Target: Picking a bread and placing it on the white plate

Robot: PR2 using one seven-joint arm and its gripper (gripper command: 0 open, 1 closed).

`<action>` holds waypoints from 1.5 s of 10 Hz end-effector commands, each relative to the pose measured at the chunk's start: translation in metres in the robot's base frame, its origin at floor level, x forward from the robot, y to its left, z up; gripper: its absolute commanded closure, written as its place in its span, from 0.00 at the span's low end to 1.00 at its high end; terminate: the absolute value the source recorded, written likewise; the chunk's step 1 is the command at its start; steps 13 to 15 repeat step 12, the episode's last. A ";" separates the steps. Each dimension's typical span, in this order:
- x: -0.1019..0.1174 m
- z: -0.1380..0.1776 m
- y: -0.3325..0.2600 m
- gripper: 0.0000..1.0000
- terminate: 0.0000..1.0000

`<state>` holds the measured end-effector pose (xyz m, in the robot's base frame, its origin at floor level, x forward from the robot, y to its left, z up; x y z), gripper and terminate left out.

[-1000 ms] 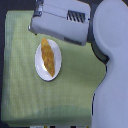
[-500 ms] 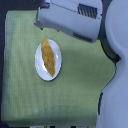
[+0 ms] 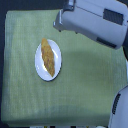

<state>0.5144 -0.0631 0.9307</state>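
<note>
Lying on the white plate (image 3: 48,60), the bread (image 3: 47,54) shows us its golden-brown length running from the plate's far left edge toward its near right side, tilted a little off the vertical of the exterior view, and it stays within the rim except perhaps at its far tip, which reaches the edge. We see the plate as an oval glossy dish left of the middle of the scene, resting flat on a pale green cloth (image 3: 85,85) that covers most of the bench. The cloth's edges give way to a dark surface (image 3: 30,6) along the far side and at the left. Well apart from the plate, at the far right, we find the robot's arm (image 3: 95,22), a large grey-white housing with a dark panel on it, raised over the cloth's far right corner. Of the tool we cannot tell whether it is open or closed, since the blur and the housing hide its fingers. Another pale part of the robot (image 3: 120,110) fills the near right corner.
</note>
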 end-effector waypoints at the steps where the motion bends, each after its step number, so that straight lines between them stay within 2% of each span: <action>1: -0.021 0.004 -0.138 0.00 0.00; 2: -0.028 0.007 -0.163 0.00 0.00; 7: -0.052 0.009 -0.204 0.00 0.00; 11: -0.052 0.005 -0.210 0.00 0.00; 12: -0.045 0.005 -0.217 0.00 1.00; 15: -0.045 0.005 -0.217 0.00 1.00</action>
